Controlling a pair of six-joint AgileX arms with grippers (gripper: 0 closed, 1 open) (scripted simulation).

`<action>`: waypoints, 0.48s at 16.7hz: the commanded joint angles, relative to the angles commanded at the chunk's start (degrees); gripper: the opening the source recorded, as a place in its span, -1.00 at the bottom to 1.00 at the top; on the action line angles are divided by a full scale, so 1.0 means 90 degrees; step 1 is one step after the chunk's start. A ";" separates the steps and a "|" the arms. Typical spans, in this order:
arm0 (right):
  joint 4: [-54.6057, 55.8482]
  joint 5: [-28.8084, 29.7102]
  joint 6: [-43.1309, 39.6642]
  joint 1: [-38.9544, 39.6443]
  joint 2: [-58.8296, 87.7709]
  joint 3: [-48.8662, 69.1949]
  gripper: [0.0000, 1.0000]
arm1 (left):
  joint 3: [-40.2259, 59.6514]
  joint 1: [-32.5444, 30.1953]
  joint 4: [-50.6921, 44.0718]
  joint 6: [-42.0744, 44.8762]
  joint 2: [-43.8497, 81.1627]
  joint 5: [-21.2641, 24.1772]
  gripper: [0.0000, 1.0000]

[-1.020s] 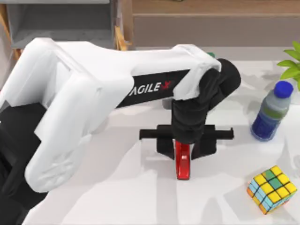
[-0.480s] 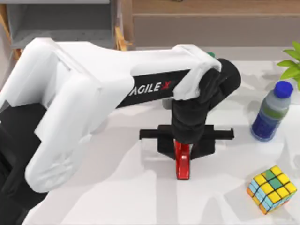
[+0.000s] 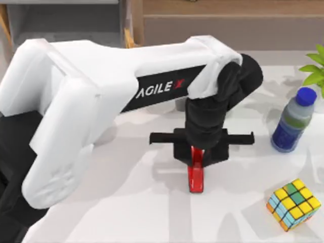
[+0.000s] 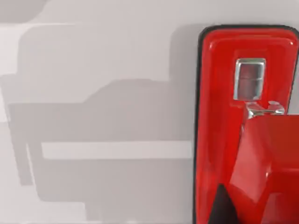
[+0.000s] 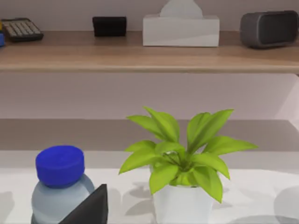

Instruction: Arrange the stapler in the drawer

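Observation:
The red stapler (image 3: 196,177) points toward the table's front edge near the middle. My left gripper (image 3: 196,159) comes down from above and is shut on its rear half, with the black fingers on either side. In the left wrist view the stapler (image 4: 219,116) is close up, its metal plate (image 4: 250,79) showing, over the white tabletop. The drawer (image 3: 66,23), a grey box, stands open at the back left, partly behind my left arm. My right gripper (image 5: 91,209) sits parked off to the right, beside the bottle.
At the right stand a blue-capped bottle (image 3: 292,121) and a potted plant (image 3: 316,68), with a colour cube (image 3: 293,204) at the front right. A long wooden shelf (image 3: 228,7) runs along the back, carrying a tissue box (image 5: 181,29) and a speaker (image 5: 268,29).
My left arm has risen a little with the stapler in its grip, and the stapler has drifted slightly left. Bottle, cube and plant have not moved.

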 joint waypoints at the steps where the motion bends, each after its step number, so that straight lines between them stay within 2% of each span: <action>1: 0.0000 0.0000 0.0000 0.0000 0.0000 0.0000 1.00 | 0.0072 0.0001 -0.0073 -0.0001 -0.0044 -0.0001 -1.00; 8: 0.0000 0.0000 0.0000 0.0000 0.0000 0.0000 1.00 | 0.0231 0.0077 -0.0088 0.0127 -0.0185 0.0011 -1.00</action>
